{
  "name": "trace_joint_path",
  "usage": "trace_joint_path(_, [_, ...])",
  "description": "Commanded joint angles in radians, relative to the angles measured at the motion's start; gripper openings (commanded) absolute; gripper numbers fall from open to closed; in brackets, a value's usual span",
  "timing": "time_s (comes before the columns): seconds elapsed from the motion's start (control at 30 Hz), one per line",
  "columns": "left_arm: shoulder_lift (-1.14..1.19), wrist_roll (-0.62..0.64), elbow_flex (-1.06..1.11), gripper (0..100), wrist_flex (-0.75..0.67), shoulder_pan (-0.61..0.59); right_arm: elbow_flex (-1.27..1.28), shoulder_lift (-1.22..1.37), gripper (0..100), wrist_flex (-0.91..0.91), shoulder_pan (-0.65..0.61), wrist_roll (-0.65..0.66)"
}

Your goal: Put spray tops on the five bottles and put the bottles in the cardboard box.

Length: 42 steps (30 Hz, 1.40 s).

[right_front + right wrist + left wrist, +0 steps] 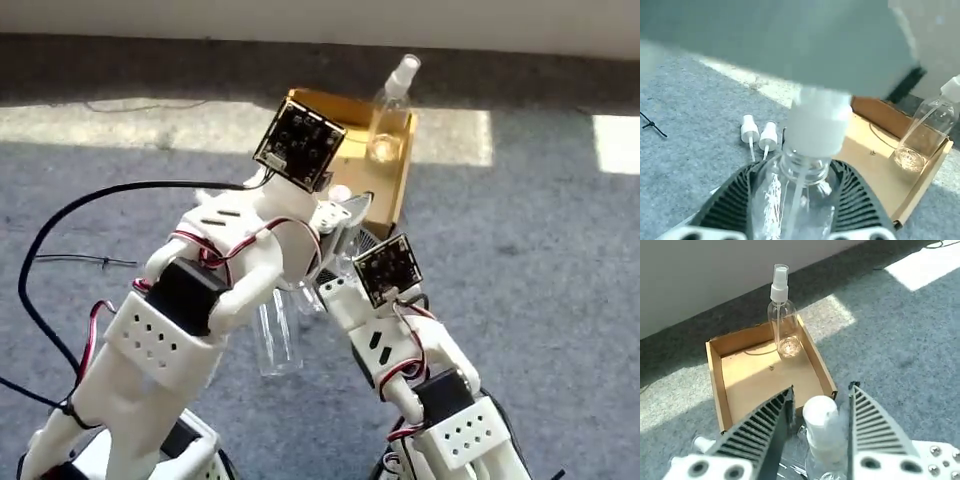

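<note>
Just beside the cardboard box [715,375], the right claw [792,172] pinches a clear bottle [775,200] steady, seemingly so the left claw [822,388], spread around its white spray top [820,420], can seat it; a capped bottle [782,325] already stands inside.

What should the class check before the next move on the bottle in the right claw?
1. Right claw shut on bottle: ok.
2. Left claw astride the top, ready to close: ok.
3. Top fully seated on the neck: cannot tell.
4. Box floor free beside the boxed bottle: ok.
5. Two spare tops lying on the carpet: ok.
</note>
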Motion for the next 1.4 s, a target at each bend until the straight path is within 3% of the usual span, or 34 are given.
trace_joint_path(0.0, [-0.005,-0.002,-0.110,17,0.005,-0.045,-0.073,-0.013,0.3,0.002,0.018,0.002])
trace_joint_path(0.23, [0.005,-0.012,-0.147,17,-0.002,-0.163,-0.073,-0.015,0.3,0.002,0.018,0.002])
trace_joint_path(0.47, [-0.004,-0.160,0.018,17,0.000,-0.058,-0.074,-0.015,0.3,0.002,0.018,0.002])
trace_joint_path(0.63, [-0.004,-0.189,0.064,17,-0.002,-0.062,-0.073,-0.015,0.3,0.002,0.018,0.002])
trace_joint_path(1.0, [-0.005,-0.186,-0.188,17,0.011,-0.231,-0.071,-0.015,0.3,0.004,0.018,0.008])
trace_joint_path(1.2, [-0.005,-0.186,-0.196,17,0.120,-0.223,-0.081,-0.012,0.3,0.005,0.038,0.015])
trace_joint_path(1.37, [-0.005,-0.117,-0.102,17,0.233,-0.344,-0.197,0.044,0.3,0.004,0.171,0.060])
